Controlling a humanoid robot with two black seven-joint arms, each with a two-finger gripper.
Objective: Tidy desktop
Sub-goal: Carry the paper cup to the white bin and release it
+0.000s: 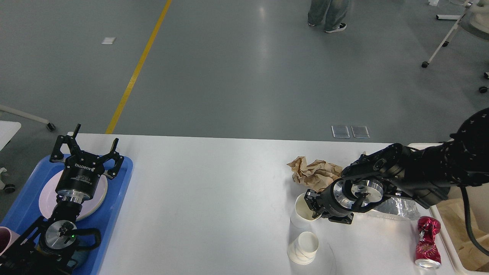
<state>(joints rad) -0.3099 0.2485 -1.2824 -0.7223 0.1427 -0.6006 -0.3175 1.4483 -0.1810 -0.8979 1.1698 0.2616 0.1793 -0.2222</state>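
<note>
Two white paper cups [303,247], one crumpled brown paper [314,173], one crushed red can [428,241], one pink plate [46,196]

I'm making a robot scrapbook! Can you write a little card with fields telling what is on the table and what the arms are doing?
Table: white rounded desktop
Left side: blue plastic tray holding a round pale plate
Left gripper: open, above the tray
Right gripper: at the rim of a white paper cup
Rubbish: crumpled brown paper, second white cup, crushed red can
</note>
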